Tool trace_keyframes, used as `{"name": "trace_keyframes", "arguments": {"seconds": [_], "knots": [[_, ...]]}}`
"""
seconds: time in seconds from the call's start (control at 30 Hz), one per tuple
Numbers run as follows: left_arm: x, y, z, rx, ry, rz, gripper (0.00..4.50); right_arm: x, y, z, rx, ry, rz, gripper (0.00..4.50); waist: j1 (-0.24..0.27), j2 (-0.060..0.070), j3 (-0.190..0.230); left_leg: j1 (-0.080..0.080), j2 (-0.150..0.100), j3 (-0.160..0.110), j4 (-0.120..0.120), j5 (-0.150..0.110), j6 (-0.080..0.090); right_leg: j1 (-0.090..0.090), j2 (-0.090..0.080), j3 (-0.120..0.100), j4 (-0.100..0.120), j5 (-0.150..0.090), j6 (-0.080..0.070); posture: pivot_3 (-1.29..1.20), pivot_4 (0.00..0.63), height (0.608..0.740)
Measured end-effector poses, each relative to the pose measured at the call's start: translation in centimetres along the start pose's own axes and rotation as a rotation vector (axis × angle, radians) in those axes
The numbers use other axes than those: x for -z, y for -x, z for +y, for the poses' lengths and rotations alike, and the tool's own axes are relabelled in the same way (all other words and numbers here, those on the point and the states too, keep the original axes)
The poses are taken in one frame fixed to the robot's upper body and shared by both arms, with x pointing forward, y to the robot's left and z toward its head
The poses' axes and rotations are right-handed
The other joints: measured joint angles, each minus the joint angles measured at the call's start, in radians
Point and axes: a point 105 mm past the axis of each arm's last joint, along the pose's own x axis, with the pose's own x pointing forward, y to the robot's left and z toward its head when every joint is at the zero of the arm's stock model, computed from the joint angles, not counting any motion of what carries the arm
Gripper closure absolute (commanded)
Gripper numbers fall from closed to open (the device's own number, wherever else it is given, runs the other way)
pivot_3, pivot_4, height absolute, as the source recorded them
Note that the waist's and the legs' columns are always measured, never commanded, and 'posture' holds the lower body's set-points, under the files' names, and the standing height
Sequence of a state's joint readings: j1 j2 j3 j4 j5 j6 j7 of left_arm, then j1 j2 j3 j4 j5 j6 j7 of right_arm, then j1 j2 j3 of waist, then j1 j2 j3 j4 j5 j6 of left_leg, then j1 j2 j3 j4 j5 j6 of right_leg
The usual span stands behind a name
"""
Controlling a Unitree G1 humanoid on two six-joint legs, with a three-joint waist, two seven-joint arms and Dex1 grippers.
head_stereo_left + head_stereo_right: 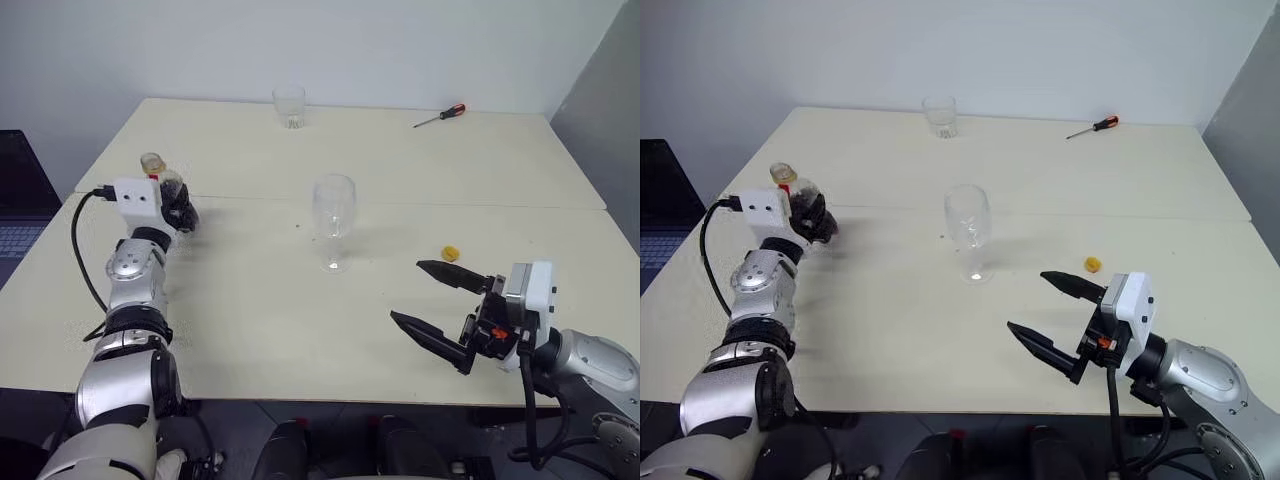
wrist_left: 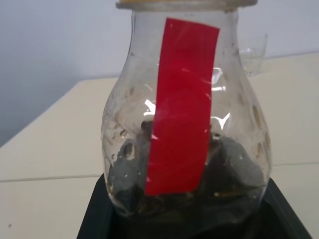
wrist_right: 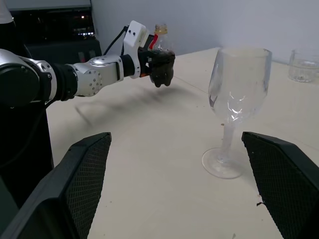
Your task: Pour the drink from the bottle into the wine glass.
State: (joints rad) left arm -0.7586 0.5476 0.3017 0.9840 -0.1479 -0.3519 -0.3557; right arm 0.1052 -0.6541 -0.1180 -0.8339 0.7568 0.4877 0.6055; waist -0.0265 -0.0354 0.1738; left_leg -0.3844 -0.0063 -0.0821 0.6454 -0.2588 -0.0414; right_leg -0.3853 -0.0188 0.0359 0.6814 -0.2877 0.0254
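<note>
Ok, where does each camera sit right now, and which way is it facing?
Head views: forward and down over the table; both arms show.
Left wrist view: along the shut left gripper, close on the bottle it holds.
Right wrist view: between the open jaws of the right gripper, toward the wine glass and the left arm.
Shared: bottle; the tumbler behind.

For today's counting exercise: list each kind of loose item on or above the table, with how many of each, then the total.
Bottle: 1
Wine glass: 1
Tumbler: 1
Screwdriver: 1
Yellow cap: 1
Total: 5
</note>
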Motion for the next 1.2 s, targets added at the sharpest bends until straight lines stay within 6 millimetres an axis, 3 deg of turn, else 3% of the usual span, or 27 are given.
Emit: {"name": "trace_keyframes", "arguments": {"seconds": [0.43, 0.73, 0.87, 1.07, 1.2], "knots": [[-3.1, 1.0, -2.7, 0.084, 0.017, -0.042, 2.97, -0.3, -0.3, -0.3, -0.001, 0.011, -0.013, 0.00, 0.001, 0.000, 0.000, 0.000, 0.000, -0.002, 0.000, 0.000, 0.000, 0.000, 0.000, 0.001, 0.000, 0.000, 0.000, 0.00, 0.150, 0.740], [-3.9, 0.9, -5.7, 0.215, 0.048, -0.026, 2.97, -0.5, -0.4, -0.4, -0.005, 0.020, -0.019, 0.00, 0.000, 0.000, 0.000, 0.000, 0.000, -0.001, 0.000, 0.000, 0.000, 0.000, 0.000, 0.001, 0.000, 0.000, 0.000, 0.00, 0.150, 0.740], [-4.8, 0.7, -7.2, 0.338, 0.016, -0.040, 2.97, -0.5, -0.5, -0.8, 0.006, 0.020, -0.021, 0.00, 0.001, 0.000, 0.000, 0.000, -0.001, 0.000, 0.001, 0.000, 0.000, 0.000, 0.000, 0.000, 0.000, 0.000, 0.000, 0.00, 0.150, 0.740], [-8.2, -0.7, -9.8, 0.541, -0.049, -0.103, 2.97, -1.3, -1.3, -1.7, 0.037, 0.031, -0.053, 0.00, 0.000, 0.000, 0.000, -0.001, -0.001, 0.001, 0.000, 0.000, 0.000, 0.000, 0.001, 0.000, 0.000, 0.000, 0.000, 0.00, 0.150, 0.740], [-8.7, -1.3, -11.8, 0.684, -0.109, -0.096, 2.97, -2.4, -2.1, -3.2, 0.096, 0.088, -0.066, 0.00, -0.001, 0.000, 0.000, -0.001, -0.001, 0.001, 0.000, 0.000, 0.000, -0.001, 0.004, 0.000, 0.000, 0.000, 0.000, 0.00, 0.150, 0.740]]}}
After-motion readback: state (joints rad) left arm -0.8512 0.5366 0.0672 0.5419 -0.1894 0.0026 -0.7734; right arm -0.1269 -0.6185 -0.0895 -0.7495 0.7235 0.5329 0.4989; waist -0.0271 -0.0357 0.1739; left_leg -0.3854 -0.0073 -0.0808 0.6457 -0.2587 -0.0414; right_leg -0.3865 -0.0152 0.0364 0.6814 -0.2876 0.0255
